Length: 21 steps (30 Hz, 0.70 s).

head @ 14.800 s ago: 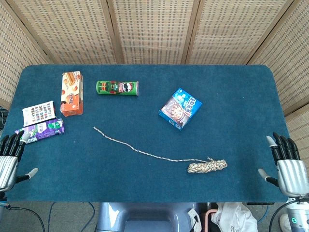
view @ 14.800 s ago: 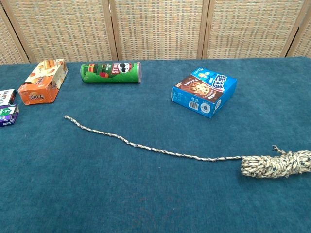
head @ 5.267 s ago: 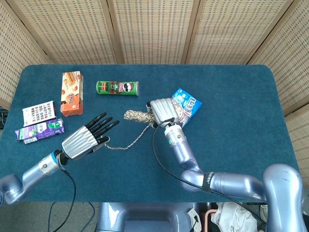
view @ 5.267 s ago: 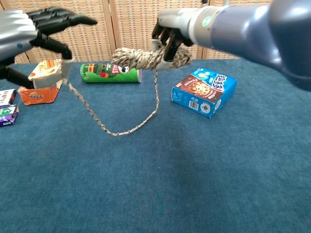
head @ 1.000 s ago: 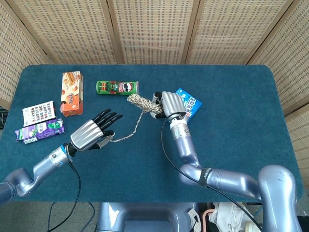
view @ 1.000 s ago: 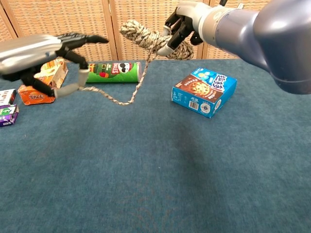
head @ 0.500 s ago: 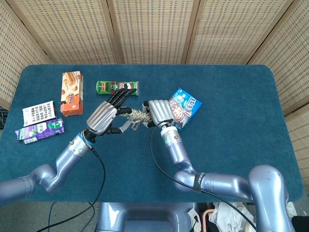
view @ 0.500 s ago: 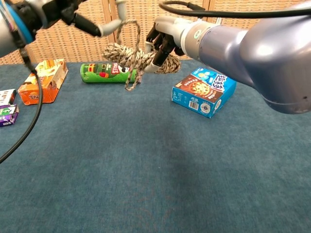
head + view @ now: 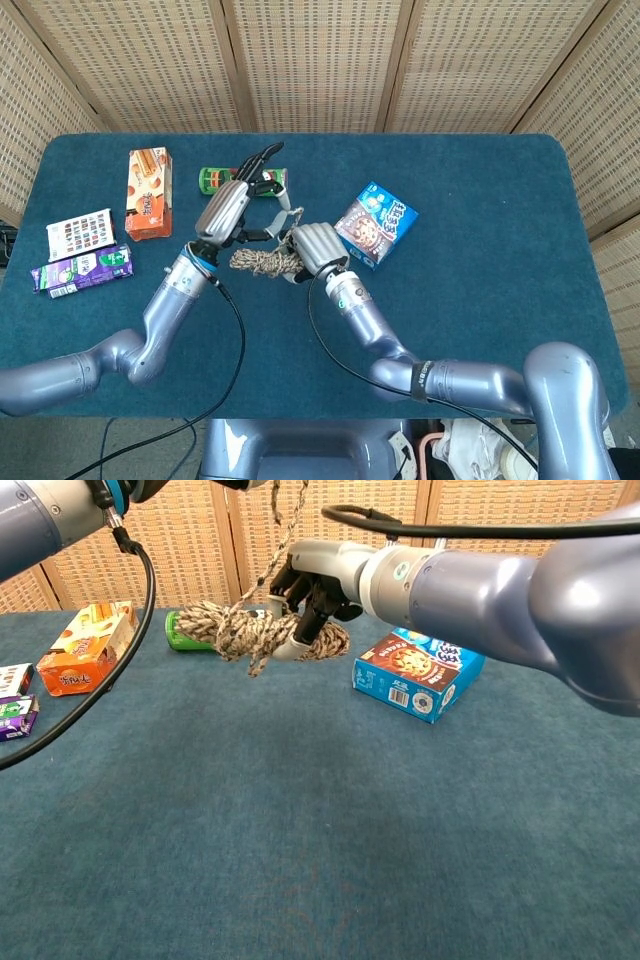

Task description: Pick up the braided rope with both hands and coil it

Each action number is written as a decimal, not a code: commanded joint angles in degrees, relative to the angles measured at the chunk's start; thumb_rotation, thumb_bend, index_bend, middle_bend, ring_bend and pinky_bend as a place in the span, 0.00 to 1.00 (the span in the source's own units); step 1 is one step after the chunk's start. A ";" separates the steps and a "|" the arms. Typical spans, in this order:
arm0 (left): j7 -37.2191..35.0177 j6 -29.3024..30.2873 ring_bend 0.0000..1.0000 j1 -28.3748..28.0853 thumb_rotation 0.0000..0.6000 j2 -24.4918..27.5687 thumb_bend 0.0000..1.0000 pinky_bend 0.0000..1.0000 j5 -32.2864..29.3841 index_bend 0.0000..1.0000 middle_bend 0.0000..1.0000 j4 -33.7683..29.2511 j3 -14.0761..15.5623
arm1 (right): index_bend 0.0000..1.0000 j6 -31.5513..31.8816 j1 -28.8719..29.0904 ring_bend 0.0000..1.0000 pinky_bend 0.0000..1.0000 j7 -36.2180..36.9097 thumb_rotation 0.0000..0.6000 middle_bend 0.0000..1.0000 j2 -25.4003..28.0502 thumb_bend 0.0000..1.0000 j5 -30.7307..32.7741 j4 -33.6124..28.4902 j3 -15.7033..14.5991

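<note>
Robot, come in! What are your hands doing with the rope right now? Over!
Right robot hand grips the braided rope bundle, held above the table. Left robot hand holds the free end above it. Nothing in the way.

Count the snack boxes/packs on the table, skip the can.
4: orange box, far left; white pack and purple pack at the left edge; blue box, right of the hands. Arms may hide more.
</note>
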 commanded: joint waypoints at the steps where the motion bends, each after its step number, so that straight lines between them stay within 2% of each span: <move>1: -0.05 -1.59 0.00 -0.09 1.00 -1.34 0.47 0.00 -2.51 0.86 0.00 3.58 -0.66 | 0.68 -3.63 -1.78 0.54 0.95 6.19 1.00 0.70 2.12 0.75 -4.98 -1.27 0.88; 8: -3.72 -4.01 0.00 0.64 1.00 -3.76 0.47 0.00 -3.58 0.86 0.00 9.61 -0.17 | 0.68 -4.87 -3.60 0.54 0.95 13.72 1.00 0.70 3.36 0.75 -9.57 -1.86 2.23; 21: -11.02 -6.96 0.00 4.15 1.00 -4.89 0.47 0.00 -1.41 0.86 0.00 18.76 2.83 | 0.68 -5.01 -5.32 0.54 0.95 21.67 1.00 0.70 4.79 0.75 -7.17 -3.72 5.72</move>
